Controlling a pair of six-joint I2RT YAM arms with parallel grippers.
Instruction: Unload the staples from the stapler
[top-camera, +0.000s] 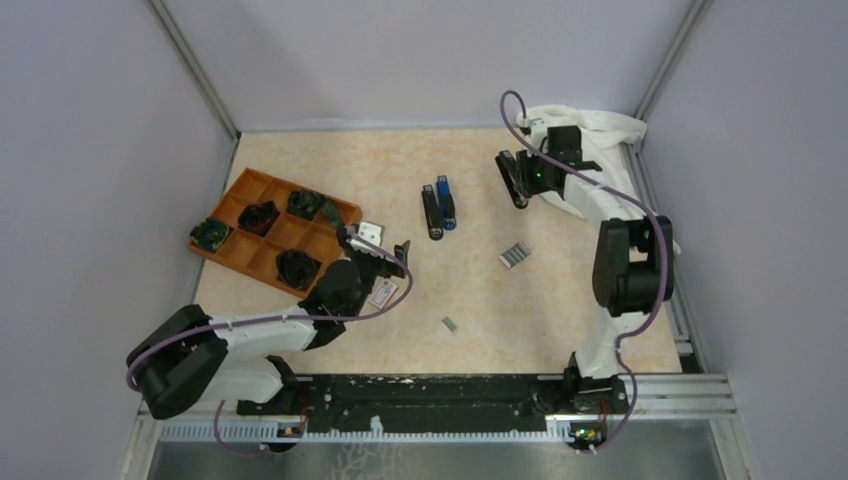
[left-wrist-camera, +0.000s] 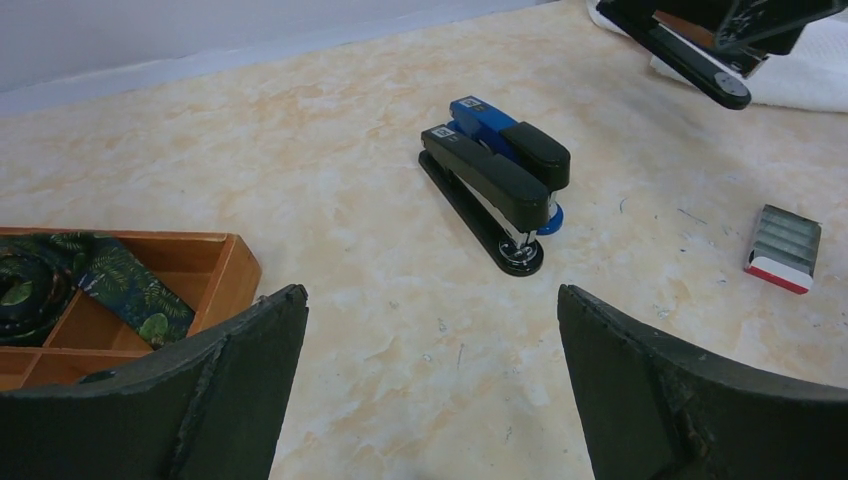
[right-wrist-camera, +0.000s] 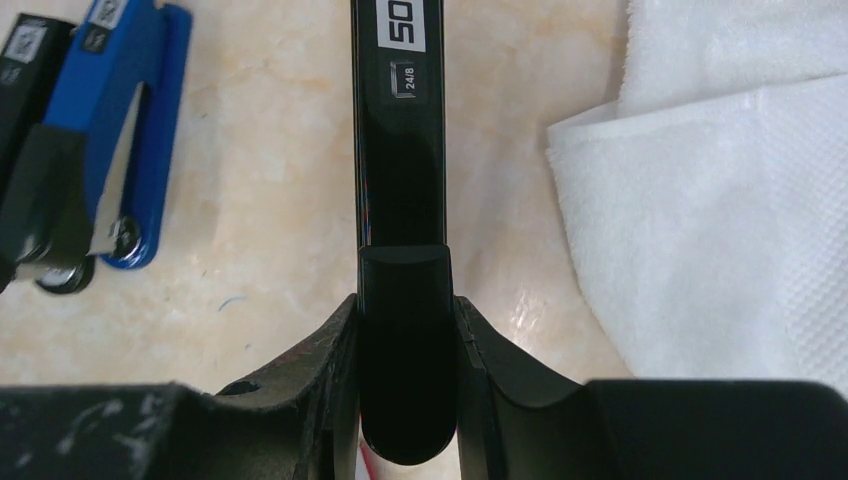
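Tabletop (top-camera: 300, 160) in pale marbled beige fills the top view, with a white towel (top-camera: 600, 125) bunched at upper right and an orange tray (top-camera: 262, 187) at upper left. Right of centre, the right gripper (right-wrist-camera: 405, 330) is clamped on one end of the black stapler (right-wrist-camera: 400, 150). It holds the stapler clear of the surface, about to put it down and let go. Lower left of centre, the left gripper (left-wrist-camera: 430, 310) gapes fully and holds nothing. At centre a second black stapler (left-wrist-camera: 485, 190) and a blue stapler (left-wrist-camera: 490, 120) lie touching side by side. Low centre lies one tiny grey strip, apparently the staples (top-camera: 449, 323), apart from everything else.
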